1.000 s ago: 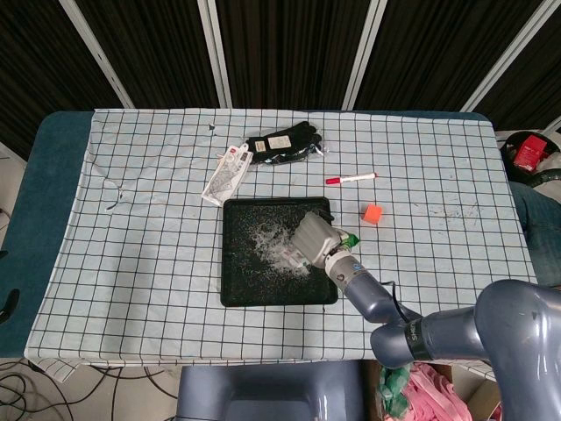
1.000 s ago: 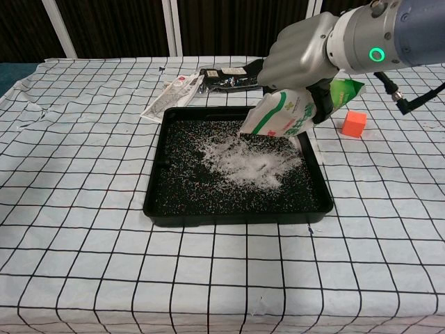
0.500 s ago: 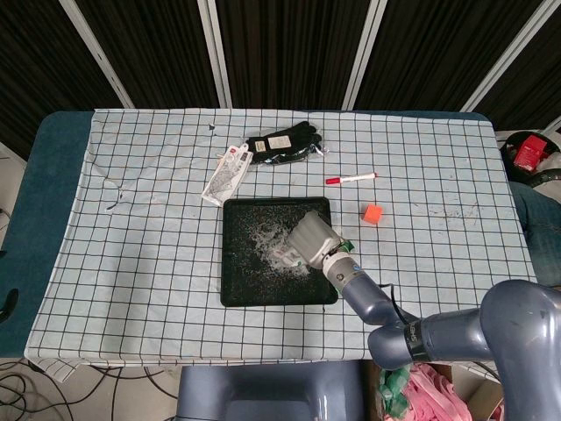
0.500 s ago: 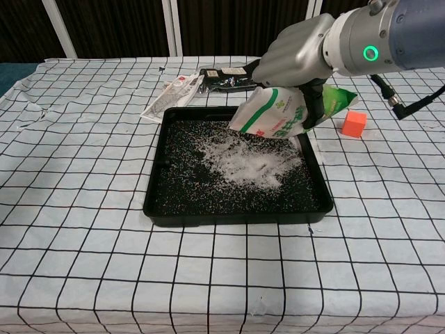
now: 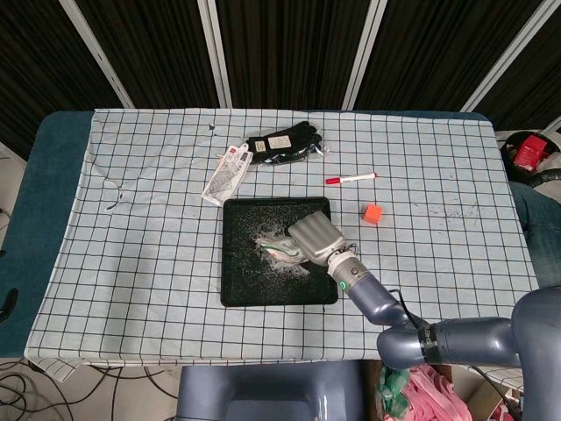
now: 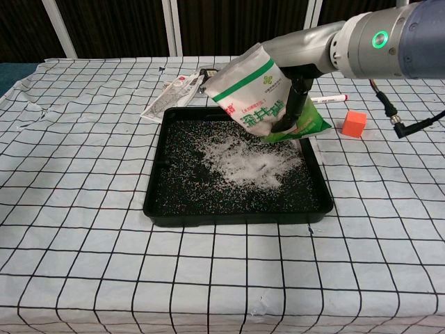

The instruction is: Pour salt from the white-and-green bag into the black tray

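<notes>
I have the white-and-green salt bag (image 6: 252, 87) held up over the black tray (image 6: 161, 186), tilted, hanging above the tray's far right part with its green end low toward 4 o'clock and its other end raised toward 10 o'clock. My right hand (image 6: 295, 66) grips it from behind and above; in the head view the hand (image 5: 317, 238) covers most of the bag (image 5: 282, 247), so I cannot tell exactly how the fingers wrap it. A heap of white salt (image 6: 249, 161) lies in the tray just below the bag, with loose grains scattered across the black floor. At 11 o'clock from the tray a flat printed packet (image 5: 227, 174) lies on the checked tablecloth (image 5: 131, 228), and a black glove (image 5: 282, 143) sits at 12 o'clock. A red-capped marker (image 5: 351, 178) lies toward 1 o'clock, an orange cube (image 5: 373, 213) at 3 o'clock. My left hand's fingertips just show at the left edge of the head view.
</notes>
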You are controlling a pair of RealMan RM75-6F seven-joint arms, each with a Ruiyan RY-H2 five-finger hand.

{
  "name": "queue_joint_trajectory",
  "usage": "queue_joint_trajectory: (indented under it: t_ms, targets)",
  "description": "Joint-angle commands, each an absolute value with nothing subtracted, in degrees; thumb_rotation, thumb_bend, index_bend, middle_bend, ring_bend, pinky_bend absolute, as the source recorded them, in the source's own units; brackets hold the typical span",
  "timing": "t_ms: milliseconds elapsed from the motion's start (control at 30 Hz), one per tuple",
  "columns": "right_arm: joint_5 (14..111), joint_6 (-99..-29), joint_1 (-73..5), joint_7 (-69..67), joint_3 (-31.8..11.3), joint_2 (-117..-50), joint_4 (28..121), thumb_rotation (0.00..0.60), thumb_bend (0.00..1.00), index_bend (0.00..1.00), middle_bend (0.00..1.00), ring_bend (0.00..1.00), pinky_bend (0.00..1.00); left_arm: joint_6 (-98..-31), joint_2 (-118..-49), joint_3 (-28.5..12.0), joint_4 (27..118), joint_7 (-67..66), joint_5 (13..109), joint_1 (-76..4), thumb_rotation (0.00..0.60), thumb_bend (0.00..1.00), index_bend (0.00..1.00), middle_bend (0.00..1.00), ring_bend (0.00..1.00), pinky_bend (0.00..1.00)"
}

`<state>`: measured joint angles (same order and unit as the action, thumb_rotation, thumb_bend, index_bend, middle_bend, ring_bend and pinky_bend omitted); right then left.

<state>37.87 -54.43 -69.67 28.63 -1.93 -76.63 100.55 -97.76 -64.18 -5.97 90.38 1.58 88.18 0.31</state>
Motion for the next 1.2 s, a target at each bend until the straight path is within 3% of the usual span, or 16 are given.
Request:
queue_joint_trajectory:
  t_ms: [33,633,1200]
  targets:
    - [41.6,-55.97,-63.15,17.39,-5.85,-80.02,97.91,0.6,0.69,0.87,0.62,0.63,0.48,-97.61,-64.23,-5.94,90.38,1.45,88.19,0.24,0.6,0.32,0.26,0.14,0.06,0.08]
    - [52.99,-59.78,-50.59,-2.55,-10.41,-86.63,90.54,0.6,0.69,0.86,0.57,0.61,0.48,-97.37,-64.29,-5.81,90.57,0.82,88.23,0.2,0.6,0.32,0.26,0.14,0.06,0.08]
    - [59.3,-65.62,-41.28,-11.08,-12.94,-86.94,84.08,0.6,0.68,0.76,0.52,0.57,0.48,-97.21,-64.59,-5.8,90.58,-0.13,88.16,0.11,0.6,0.32,0.26,0.14,0.06,0.08]
